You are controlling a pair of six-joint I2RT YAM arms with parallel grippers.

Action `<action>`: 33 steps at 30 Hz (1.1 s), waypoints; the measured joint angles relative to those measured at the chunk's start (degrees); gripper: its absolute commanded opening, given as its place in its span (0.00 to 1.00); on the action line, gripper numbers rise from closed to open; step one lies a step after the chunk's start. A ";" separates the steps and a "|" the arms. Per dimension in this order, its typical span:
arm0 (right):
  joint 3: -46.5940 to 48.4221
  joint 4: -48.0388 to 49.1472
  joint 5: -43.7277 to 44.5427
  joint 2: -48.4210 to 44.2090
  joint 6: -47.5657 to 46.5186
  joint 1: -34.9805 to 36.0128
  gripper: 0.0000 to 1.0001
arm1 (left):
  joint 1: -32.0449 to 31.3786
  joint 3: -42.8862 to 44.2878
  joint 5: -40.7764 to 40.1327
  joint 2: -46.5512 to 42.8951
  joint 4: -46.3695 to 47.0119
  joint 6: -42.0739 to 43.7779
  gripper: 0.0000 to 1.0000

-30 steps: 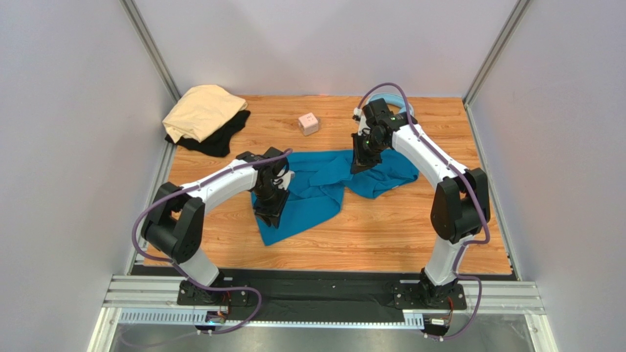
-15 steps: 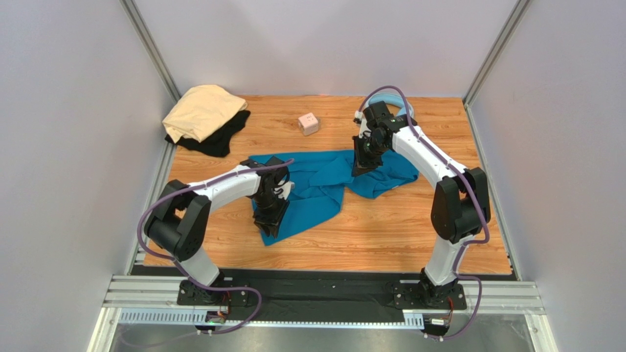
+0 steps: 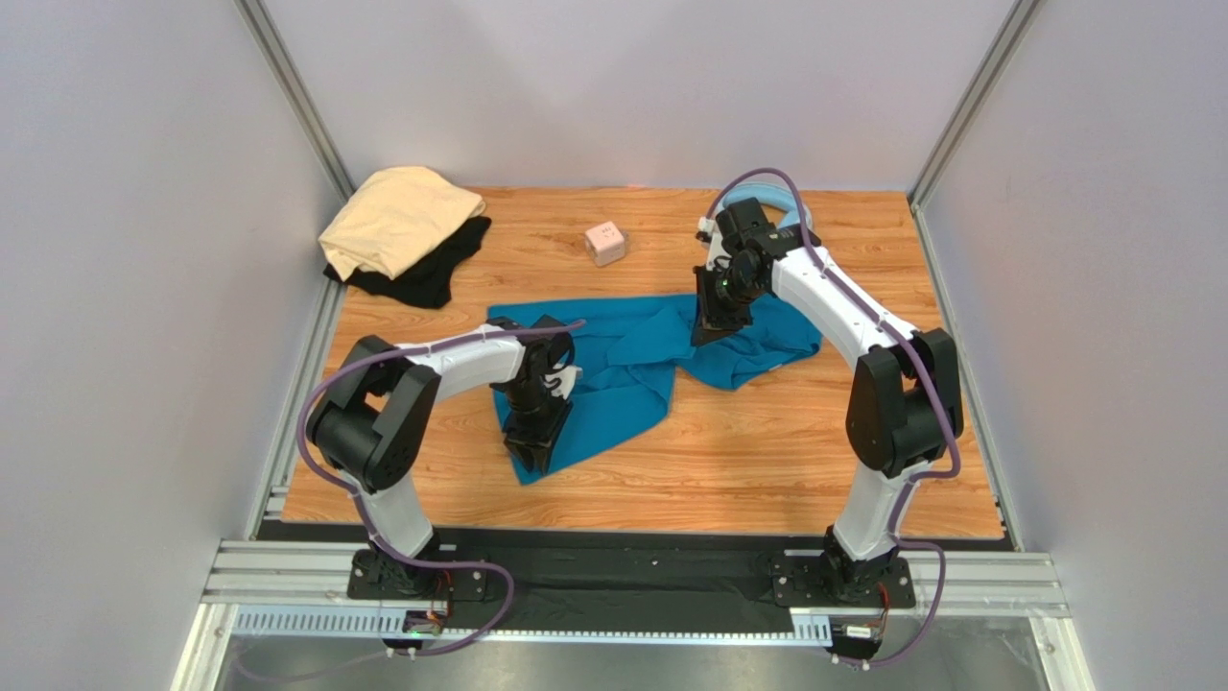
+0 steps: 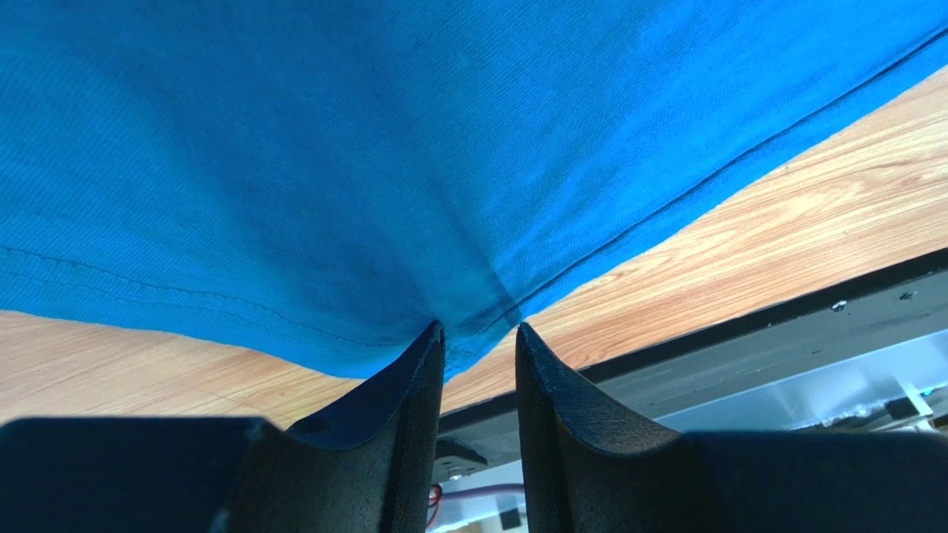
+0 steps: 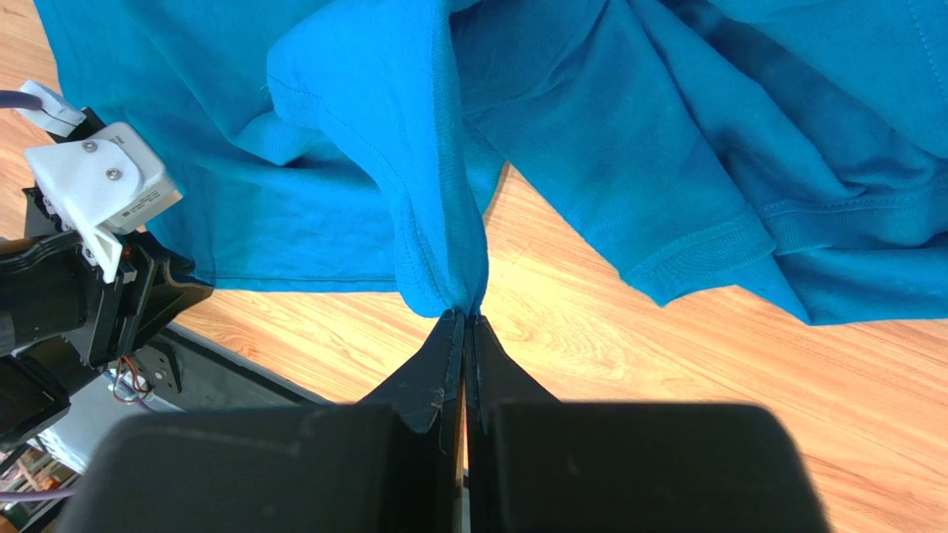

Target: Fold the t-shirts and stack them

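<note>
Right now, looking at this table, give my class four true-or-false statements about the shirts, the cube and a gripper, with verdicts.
1. The right gripper pinches a fold of the teal-blue cloth t-shirt. True.
2. The pale tan cloth t-shirt lies under the black cloth t-shirt. False: tan lies on top.
3. The small pink cube sits on the teal-blue shirt. False: it stands apart, on the bare wooden table.
4. The teal-blue shirt lies apart from the tan-and-black pile. True.

Surface: I'm looking down on a light-brown wood-grain plank surface (image 3: pixel 807 461), evenly lit.
Walls: plain pale grey panels (image 3: pixel 634 87) close it in at the back and on both sides.
Corner posts: slim grey metal posts (image 3: pixel 296 101) stand at both back corners.
Near edge: a black strip (image 3: pixel 634 547), then a silver aluminium rail (image 3: pixel 274 583).
</note>
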 measured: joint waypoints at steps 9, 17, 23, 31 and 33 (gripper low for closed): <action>-0.83 0.02 -0.87 -0.11 0.00 -1.14 0.00 | -1.20 0.28 -0.07 1.22 -1.20 -0.61 0.13; -0.90 0.02 -1.68 -0.13 0.00 -2.36 0.00 | -1.70 0.24 2.36 3.52 -3.34 -2.38 0.00; -0.90 0.02 -1.75 -1.05 0.00 -3.04 0.00 | -2.08 0.24 1.90 3.17 -3.50 -3.02 0.00; -0.96 0.00 -1.60 -5.86 0.31 -4.96 0.00 | -2.73 1.53 -5.97 -2.16 -0.63 -3.93 0.00; -1.55 -0.04 -1.29 -8.35 0.46 -5.53 0.00 | -2.69 2.51 -8.13 -4.92 -0.24 -4.39 0.00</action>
